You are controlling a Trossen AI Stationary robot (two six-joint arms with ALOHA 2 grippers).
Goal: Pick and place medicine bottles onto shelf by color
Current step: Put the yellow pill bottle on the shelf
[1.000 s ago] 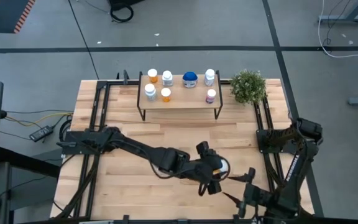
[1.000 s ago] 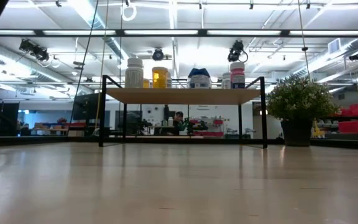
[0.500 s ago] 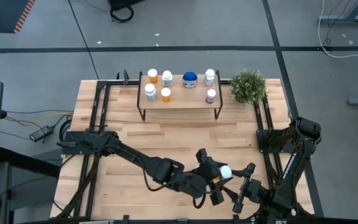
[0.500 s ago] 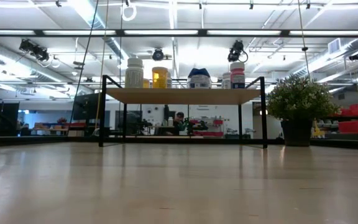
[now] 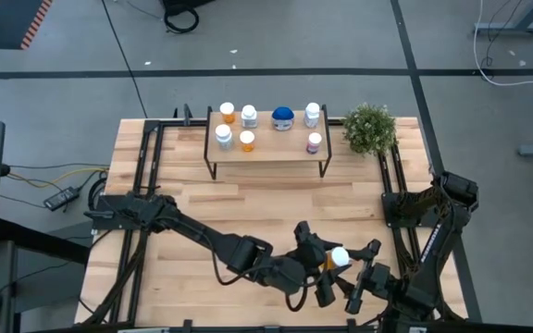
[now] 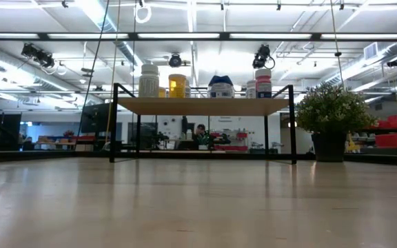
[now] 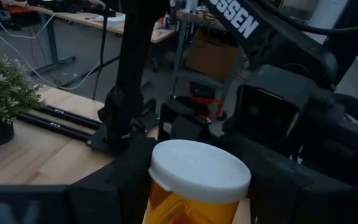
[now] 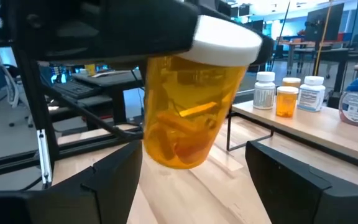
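Near the front edge of the tabletop (image 5: 202, 213), the left claw (image 5: 327, 268) is closed around an orange bottle (image 5: 334, 258) with a white cap, holding it tilted above the wood. The right claw (image 5: 366, 275) sits just beside it with its fingers (image 8: 303, 183) spread wide, the bottle hanging between them without touching. Farther back stands the shelf (image 5: 268, 146), carrying seven bottles: two orange ones, several white ones, a pinkish one (image 5: 315, 141) and a wider blue-topped one (image 5: 283, 117). A small potted plant (image 5: 369, 129) stands just beside the shelf.
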